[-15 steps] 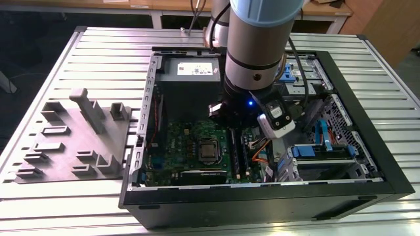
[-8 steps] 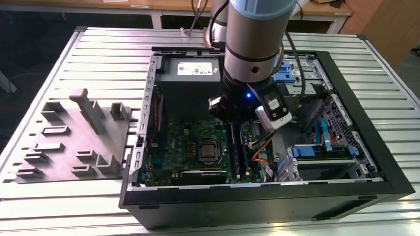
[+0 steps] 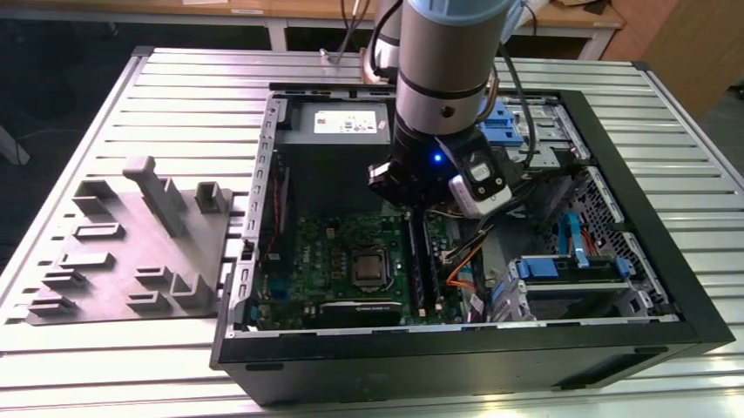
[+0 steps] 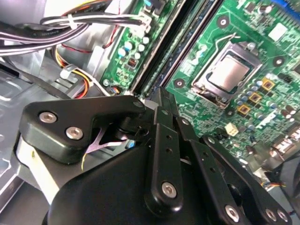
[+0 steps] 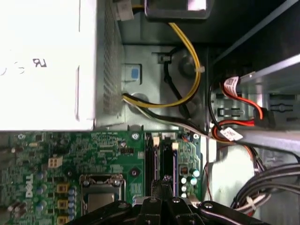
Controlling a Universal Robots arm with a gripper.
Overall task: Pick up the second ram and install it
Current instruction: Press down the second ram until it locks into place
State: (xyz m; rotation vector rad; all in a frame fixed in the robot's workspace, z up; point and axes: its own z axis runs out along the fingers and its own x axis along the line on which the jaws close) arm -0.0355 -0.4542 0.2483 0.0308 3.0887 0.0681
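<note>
My gripper (image 3: 409, 211) hangs inside the open computer case, just above the far end of the long black memory slots (image 3: 419, 261) on the green motherboard (image 3: 337, 252). In both wrist views its black fingers are pressed together, with nothing visible between them, and the gripper tips (image 4: 161, 96) (image 5: 162, 180) sit over the slots (image 5: 159, 157). A thin dark blue-green strip, which looks like the ram (image 4: 166, 54), runs seated along the slot line. I cannot tell whether the tips touch it.
A silver CPU socket (image 3: 368, 268) lies at the exterior view's left of the slots. The power supply (image 3: 337, 122) fills the case's far end. Cable bundles (image 5: 187, 93) and drive bays (image 3: 576, 270) crowd the right. A grey holder block (image 3: 134, 252) sits on the table outside the case.
</note>
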